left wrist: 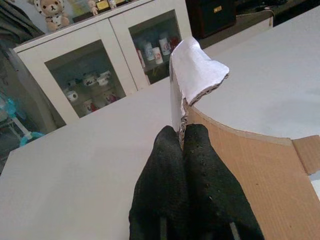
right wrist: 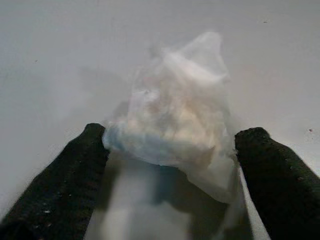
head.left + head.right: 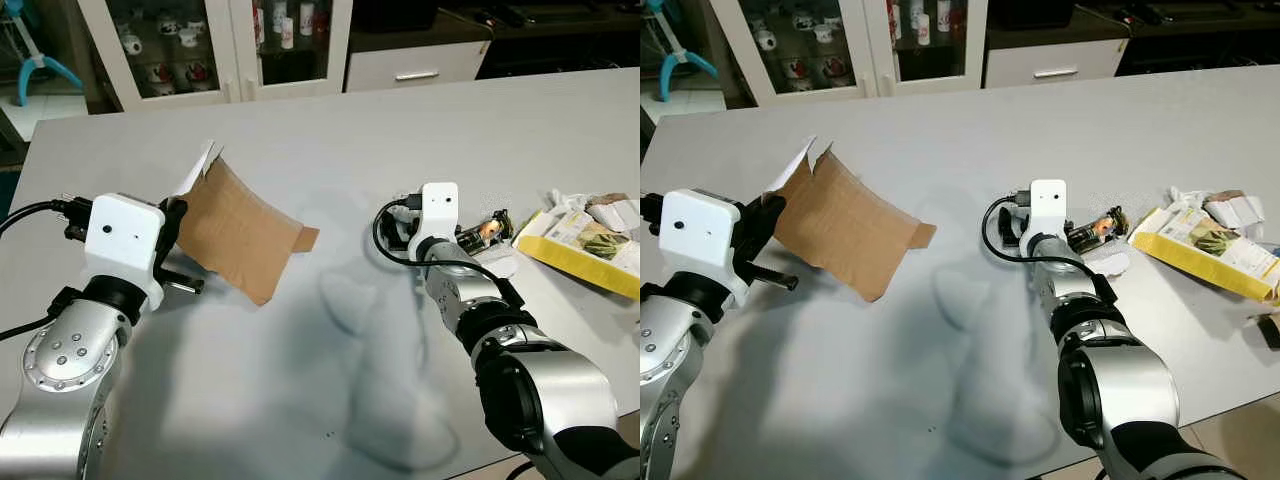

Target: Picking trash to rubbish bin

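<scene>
Your left claw [image 1: 181,137] is clamped on the edge of a brown cardboard piece [image 3: 240,232], its two black fingers [image 1: 165,170] pressed together over the sheet near a torn white paper flap [image 1: 192,70] at its top corner. You are holding the cardboard tilted above the grey table [image 3: 330,160], on the robot's left side, with a small folded tab sticking out at the far lower corner. Your right claw [image 2: 170,145] is spread wide, one finger on each side of a crumpled white tissue [image 2: 175,115] that lies on the table; the left finger looks to be just touching the tissue, and the other stands a little apart. From the head camera, that tissue [image 3: 1108,262] sits just past the right wrist, beside a small shiny wrapper [image 3: 1098,229]. Farther to the robot's right you have a yellow packet [image 3: 585,245] lying flat, with more crumpled white wrappers [image 3: 610,212] at its far end. Beyond the table's far edge stands a white glass-door cabinet [image 3: 215,45] with cups and bottles on its shelves, and a white drawer unit [image 3: 410,65] beside it.
</scene>
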`<state>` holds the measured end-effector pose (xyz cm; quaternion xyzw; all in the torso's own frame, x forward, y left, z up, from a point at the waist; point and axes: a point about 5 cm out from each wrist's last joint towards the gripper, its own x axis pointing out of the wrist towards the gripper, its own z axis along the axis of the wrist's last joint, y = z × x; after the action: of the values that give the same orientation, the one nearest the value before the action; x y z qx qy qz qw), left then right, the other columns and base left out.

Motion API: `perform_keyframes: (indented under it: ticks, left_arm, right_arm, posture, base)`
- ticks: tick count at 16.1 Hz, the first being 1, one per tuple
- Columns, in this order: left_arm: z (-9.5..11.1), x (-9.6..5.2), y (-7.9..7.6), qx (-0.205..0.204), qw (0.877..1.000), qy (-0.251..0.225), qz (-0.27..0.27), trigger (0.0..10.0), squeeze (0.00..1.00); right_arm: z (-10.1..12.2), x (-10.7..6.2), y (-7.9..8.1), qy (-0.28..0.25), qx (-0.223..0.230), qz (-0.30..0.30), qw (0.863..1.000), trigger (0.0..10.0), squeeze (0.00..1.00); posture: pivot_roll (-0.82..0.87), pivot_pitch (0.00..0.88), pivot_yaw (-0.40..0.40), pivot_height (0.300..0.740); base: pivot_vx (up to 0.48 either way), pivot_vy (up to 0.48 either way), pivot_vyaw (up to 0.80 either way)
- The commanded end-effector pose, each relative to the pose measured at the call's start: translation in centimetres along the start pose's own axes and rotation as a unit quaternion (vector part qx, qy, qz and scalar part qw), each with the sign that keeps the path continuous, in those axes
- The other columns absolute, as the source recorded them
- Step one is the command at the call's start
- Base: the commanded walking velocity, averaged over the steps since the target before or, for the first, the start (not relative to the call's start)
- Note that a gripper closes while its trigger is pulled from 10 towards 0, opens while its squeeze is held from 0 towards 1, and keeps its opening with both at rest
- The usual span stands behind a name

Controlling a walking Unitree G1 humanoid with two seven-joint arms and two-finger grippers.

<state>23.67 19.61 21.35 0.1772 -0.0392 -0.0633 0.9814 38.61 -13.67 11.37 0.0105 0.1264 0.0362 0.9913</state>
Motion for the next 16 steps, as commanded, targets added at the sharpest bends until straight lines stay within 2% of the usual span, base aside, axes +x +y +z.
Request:
perform_keyframes:
  ticks: [1, 10, 13, 16]
  left_arm:
    - [0.5, -0.3, 0.2, 0.003, 1.000, -0.007, -0.002, 10.0, 0.00]
    - [0.3, -0.1, 0.1, 0.001, 1.000, -0.006, -0.001, 10.0, 0.00]
    - [0.1, 0.3, 0.1, 0.000, 1.000, -0.009, -0.001, 10.0, 0.00]
    - [-0.2, 1.3, -0.5, -0.018, 1.000, -0.016, -0.004, 10.0, 0.00]
  right_arm:
    - [-0.4, -0.1, -0.4, 0.004, -0.001, -0.001, 1.000, 0.0, 0.00]
    - [-0.5, -0.1, -0.4, 0.001, -0.006, 0.007, 1.000, 0.0, 0.00]
    - [-0.3, -0.1, -0.3, -0.003, -0.011, 0.012, 1.000, 0.0, 0.00]
    - [0.4, 0.0, 0.1, -0.020, -0.019, 0.027, 0.999, 0.0, 0.00]
  posture:
    - [0.17, 0.156, -0.041, 0.740]
    - [0.17, 0.127, -0.048, 0.740]
    - [0.15, 0.105, -0.047, 0.740]
    - [0.12, 0.049, -0.042, 0.740]
  base:
    - [0.000, 0.000, 0.00]
    - [0.000, 0.000, 0.00]
    - [0.000, 0.000, 0.00]
    - [0.000, 0.000, 0.00]
